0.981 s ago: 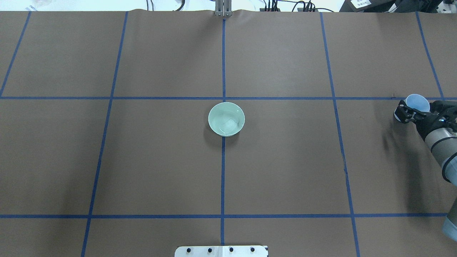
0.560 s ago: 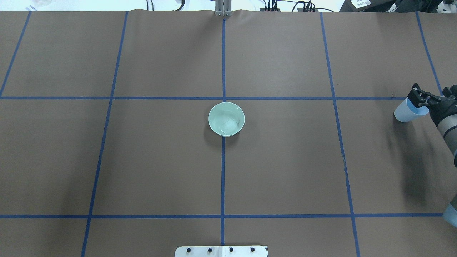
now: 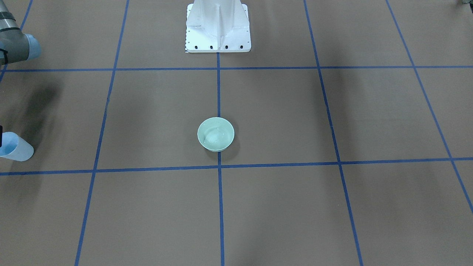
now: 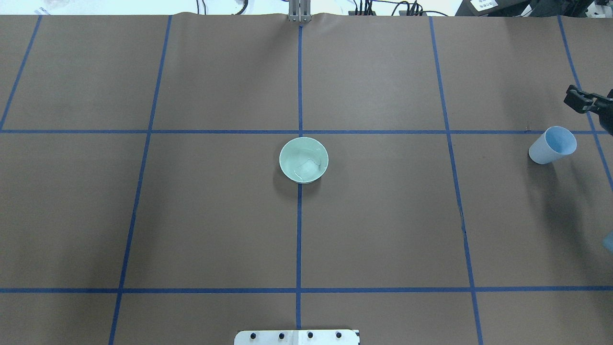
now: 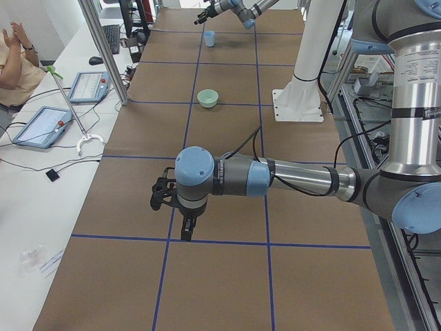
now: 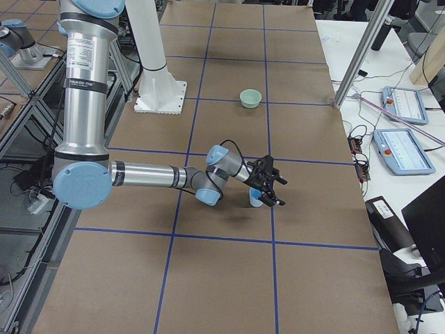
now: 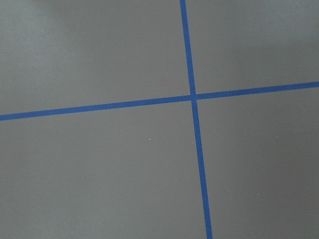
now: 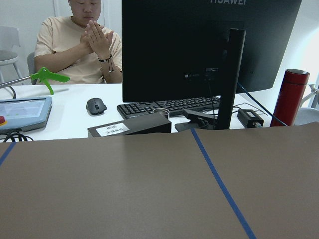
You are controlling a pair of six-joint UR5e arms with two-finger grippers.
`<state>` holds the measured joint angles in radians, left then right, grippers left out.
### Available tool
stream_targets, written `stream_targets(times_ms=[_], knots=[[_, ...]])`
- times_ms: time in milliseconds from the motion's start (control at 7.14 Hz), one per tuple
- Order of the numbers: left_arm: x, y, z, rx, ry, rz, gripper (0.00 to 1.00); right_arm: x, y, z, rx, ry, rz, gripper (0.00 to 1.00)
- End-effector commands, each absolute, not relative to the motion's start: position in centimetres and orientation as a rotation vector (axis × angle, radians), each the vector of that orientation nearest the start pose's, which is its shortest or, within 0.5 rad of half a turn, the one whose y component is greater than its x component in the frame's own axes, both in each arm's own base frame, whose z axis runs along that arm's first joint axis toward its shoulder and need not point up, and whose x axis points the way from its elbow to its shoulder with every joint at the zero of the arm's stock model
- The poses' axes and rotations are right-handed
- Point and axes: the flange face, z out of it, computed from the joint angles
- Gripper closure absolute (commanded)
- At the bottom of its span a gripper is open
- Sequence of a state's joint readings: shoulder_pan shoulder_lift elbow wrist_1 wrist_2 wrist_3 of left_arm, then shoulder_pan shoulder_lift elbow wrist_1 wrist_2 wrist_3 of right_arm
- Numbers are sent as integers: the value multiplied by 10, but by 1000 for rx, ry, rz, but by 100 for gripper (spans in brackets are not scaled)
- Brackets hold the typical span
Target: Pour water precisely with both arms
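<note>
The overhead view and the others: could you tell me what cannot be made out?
Left gripper: side view only, open or shut unclear.
Right gripper: cut by the overhead edge, likewise unclear.
Cup: cut by the front view's left edge; contents too small.

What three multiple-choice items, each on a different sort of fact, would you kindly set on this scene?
1. Where does the green bowl stand?
A. on the blue centre line, near the middle of the table
B. at the table's far left corner
C. on the white pedestal

2. How many containers are on the table?
A. one
B. two
C. four

3. What state is the pale blue cup in?
A. lifted into the air
B. lying on its side
C. standing upright, free of the right gripper

Answers:
1. A, since the line runs in under the bowl from both sides.
2. B, since only the bowl and the cup show.
3. C, since the cup rests on its base with a gap between it and the gripper.
</note>
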<state>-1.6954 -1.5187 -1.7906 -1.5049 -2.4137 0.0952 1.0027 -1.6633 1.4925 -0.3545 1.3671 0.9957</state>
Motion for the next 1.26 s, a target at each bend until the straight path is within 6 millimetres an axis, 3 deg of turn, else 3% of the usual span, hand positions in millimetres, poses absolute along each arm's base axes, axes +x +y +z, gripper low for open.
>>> stream_targets(times_ms=[0, 280, 700, 840, 981, 1121], knots=[[-94, -465, 524, 209, 857, -21, 0, -48, -503, 620, 727, -669, 341, 0], [-35, -501, 468, 179, 882, -43, 0, 21, -501, 638, 600, -639, 210, 0], [72, -541, 387, 150, 931, 33, 0, 101, -496, 660, 403, -628, -8, 0], [116, -547, 358, 103, 958, 4, 0, 113, -504, 656, 369, -658, -99, 0], [156, -551, 330, 100, 961, 25, 0, 130, -499, 657, 358, -695, -153, 0], [197, -560, 312, 102, 946, 71, 0, 134, -492, 663, 343, -714, -162, 0]])
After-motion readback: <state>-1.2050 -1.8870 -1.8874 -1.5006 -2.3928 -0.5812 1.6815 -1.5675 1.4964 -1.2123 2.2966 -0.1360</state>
